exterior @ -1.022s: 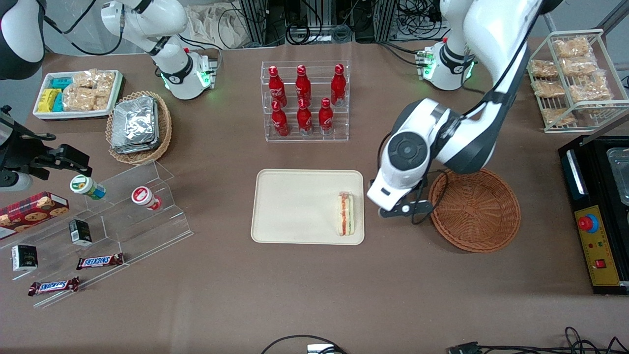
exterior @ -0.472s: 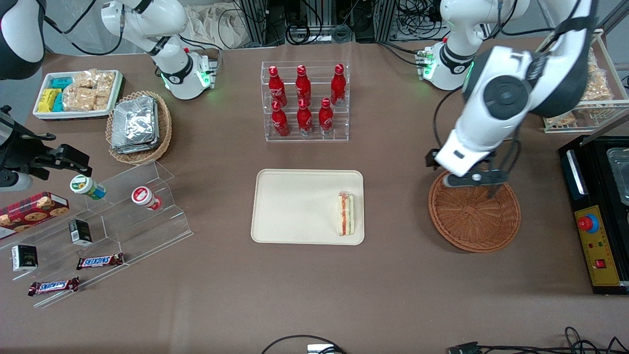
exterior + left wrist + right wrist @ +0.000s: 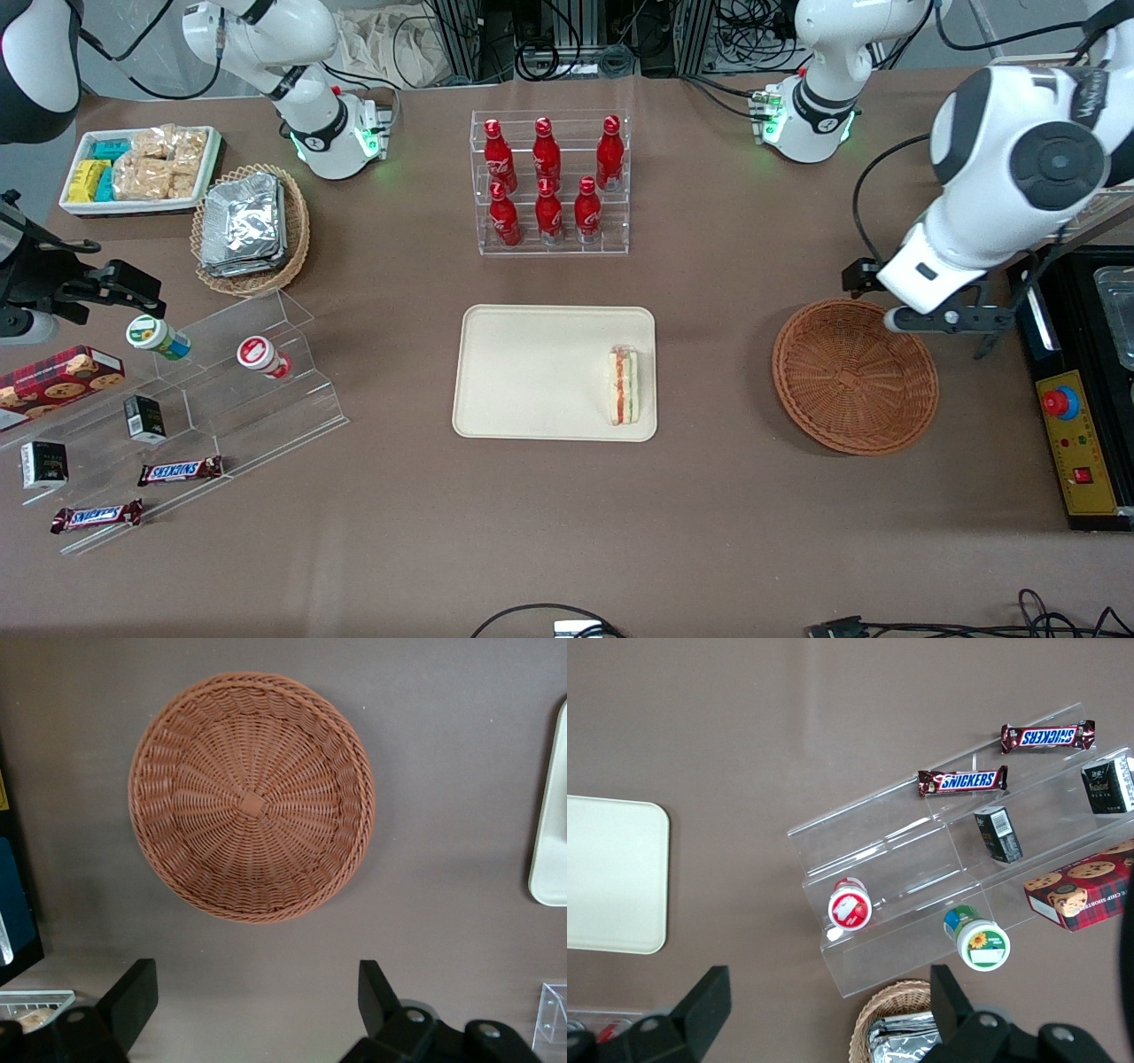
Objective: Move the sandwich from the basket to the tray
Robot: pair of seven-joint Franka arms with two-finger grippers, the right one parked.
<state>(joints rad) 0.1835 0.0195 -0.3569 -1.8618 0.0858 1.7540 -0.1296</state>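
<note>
Cream-beige plastic: the tray (image 3: 549, 372) lies on the counter (image 3: 532, 532) well apart from the end effector (image 3: 941, 321), toward the parked arm's end, and carries the sandwich (image 3: 625, 385), a pale wedge with orange-red and green layers, resting inside the rim at the tray end nearest the end effector. Judged from this, the placement is done. Reddish-brown wicker next: the basket (image 3: 855, 376) sits between tray and end effector, and the left wrist view shows the basket (image 3: 252, 796) holding nothing, with bare weave across its floor. The end effector hangs above the counter just beside the basket rim, on the side toward the working arm's end, close to a black control box (image 3: 1076, 416). In the left wrist view its two fingers (image 3: 133, 997) stand wide apart with nothing between them. Risks, as judgement: the sandwich lies close to the tray's rim, so any knock to the tray could tip it onto the counter; the cause would be a low pass of the arm across the tray. A careless move by the arm could also clip the control box or catch the light basket and drag it. Other containers, farther from the end effector than the tray: a clear rack (image 3: 551, 182) holding red bottles, and a tan wicker basket (image 3: 300, 221) holding foil packs.
</note>
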